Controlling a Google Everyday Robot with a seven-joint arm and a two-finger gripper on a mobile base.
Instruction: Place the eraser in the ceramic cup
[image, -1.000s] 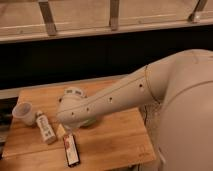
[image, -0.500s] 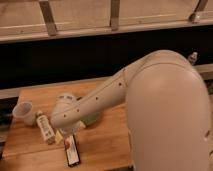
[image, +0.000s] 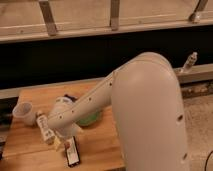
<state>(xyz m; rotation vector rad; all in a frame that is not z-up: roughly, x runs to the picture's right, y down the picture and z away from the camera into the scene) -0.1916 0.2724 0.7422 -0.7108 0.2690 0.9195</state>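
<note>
While your arm is spanning the bench, claw: hovering beside the eraser; its grip, open.
Ceramic cup: standing well apart.

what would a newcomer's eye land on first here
The big white arm fills the right half of the view and slants down left over the wooden table. Its claw sits low near the table's front edge, just left of the black eraser. The ceramic cup stands at the table's far left.
</note>
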